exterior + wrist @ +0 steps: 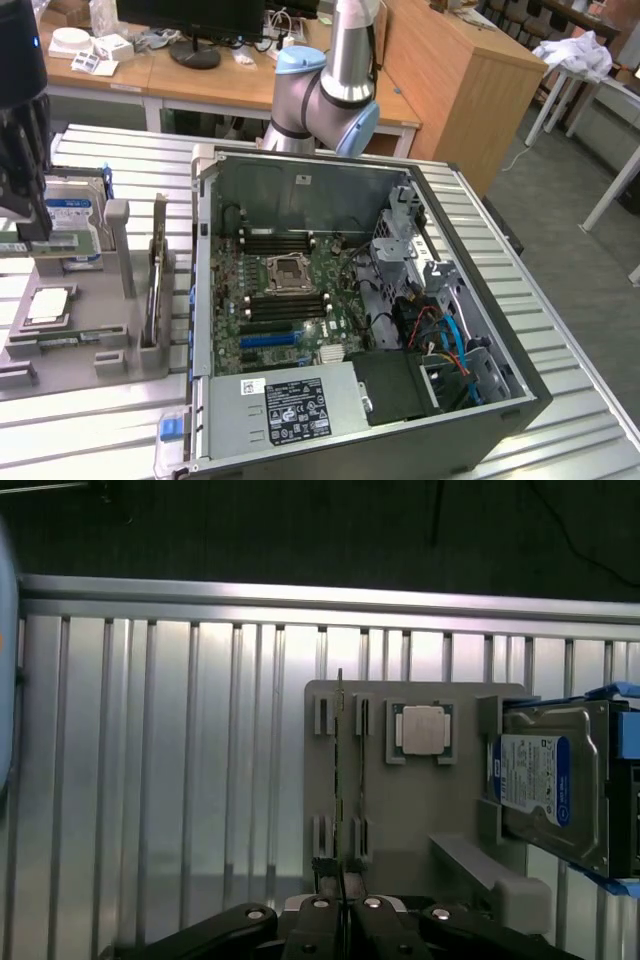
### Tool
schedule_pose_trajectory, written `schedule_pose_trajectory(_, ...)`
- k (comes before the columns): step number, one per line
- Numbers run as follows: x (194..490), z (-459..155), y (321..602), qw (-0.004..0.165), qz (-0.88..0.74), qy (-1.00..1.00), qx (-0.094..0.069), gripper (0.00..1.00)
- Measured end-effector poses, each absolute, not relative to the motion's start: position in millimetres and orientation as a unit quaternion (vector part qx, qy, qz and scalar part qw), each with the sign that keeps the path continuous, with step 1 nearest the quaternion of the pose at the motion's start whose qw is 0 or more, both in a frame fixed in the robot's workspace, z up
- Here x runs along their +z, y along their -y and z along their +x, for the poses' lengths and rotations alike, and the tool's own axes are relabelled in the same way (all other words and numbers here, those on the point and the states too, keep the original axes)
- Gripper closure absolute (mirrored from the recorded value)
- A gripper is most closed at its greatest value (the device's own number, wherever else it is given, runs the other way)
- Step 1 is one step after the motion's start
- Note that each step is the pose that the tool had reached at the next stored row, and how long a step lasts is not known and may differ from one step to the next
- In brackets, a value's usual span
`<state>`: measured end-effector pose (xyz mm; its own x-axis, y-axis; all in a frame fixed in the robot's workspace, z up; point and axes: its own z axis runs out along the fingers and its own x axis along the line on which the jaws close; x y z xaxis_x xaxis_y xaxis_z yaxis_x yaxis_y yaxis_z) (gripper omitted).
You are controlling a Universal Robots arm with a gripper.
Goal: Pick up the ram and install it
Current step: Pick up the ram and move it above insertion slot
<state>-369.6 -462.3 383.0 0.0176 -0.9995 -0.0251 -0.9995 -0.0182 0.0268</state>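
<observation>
Your gripper (341,898) is pressed together on the ram (341,770). It pinches the middle of the thin green stick, which you see edge-on in the wrist view. The ram runs over the grey holder block (400,810), in line with the block's paired slot posts. Whether it sits in those slots or hangs just above them is hard to tell. Also on the block you have the square processor chip (421,728) beside the ram and the blue-labelled hard drive (545,785) at the far edge. The open computer case (300,180) stands beside the block, to the exterior view's right.
</observation>
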Motion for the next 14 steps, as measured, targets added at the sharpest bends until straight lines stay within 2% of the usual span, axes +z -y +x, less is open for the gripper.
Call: schedule_pose_trajectory(14,414.4,-369.6,462.3,0.001,0.713,0.701,-0.019,0.88)
